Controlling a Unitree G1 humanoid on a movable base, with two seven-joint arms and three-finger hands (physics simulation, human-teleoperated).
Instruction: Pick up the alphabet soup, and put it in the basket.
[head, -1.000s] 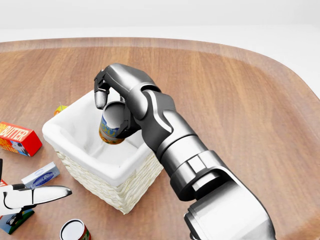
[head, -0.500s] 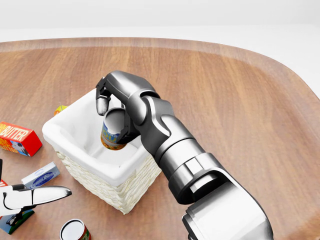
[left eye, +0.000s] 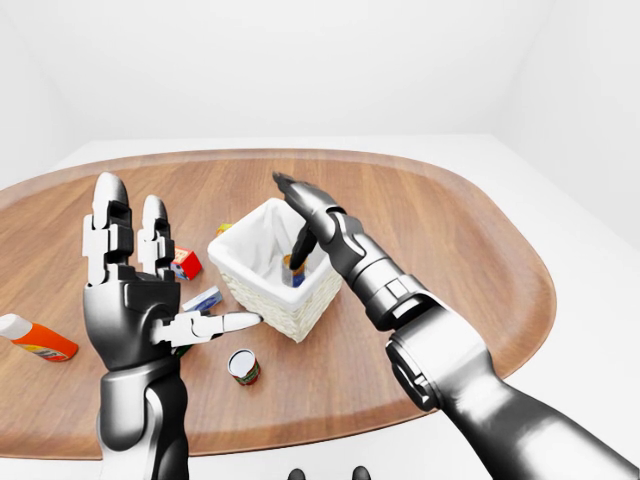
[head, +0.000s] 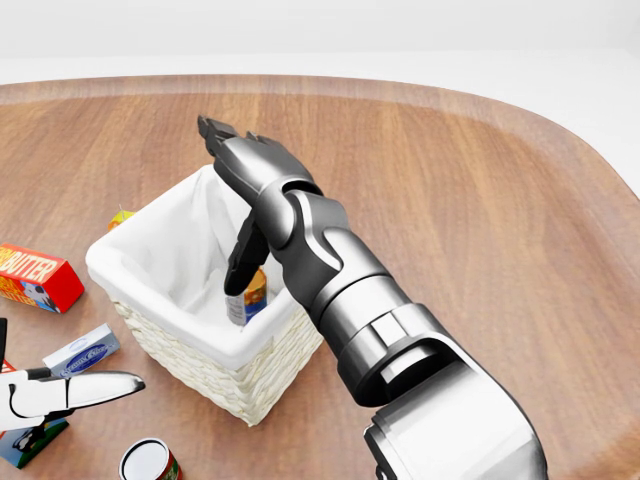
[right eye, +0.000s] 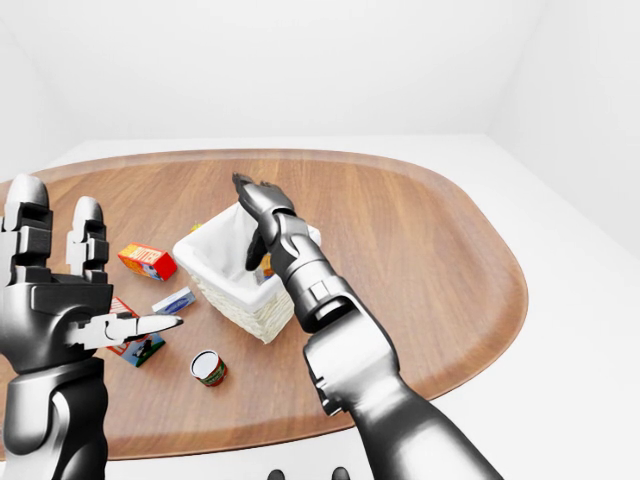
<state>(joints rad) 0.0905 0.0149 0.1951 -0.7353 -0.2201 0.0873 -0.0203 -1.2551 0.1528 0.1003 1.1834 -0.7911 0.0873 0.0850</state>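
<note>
Head view — alphabet soup (head: 252, 297) seemingly inside basket (head: 180, 350).

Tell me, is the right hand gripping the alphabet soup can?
No, the right hand is open above the white woven basket, and the alphabet soup can stands free inside it.

The alphabet soup (head: 251, 296) stood inside the basket (head: 170, 345) on the desk (head: 450, 180). In the head view, a butter box (head: 35, 277) lay left of the basket, and a small can (head: 148, 462) lay below it.

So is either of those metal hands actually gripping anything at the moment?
No. The right hand is open above the basket; the soup can sits inside, free. The left hand is open and empty.
</note>
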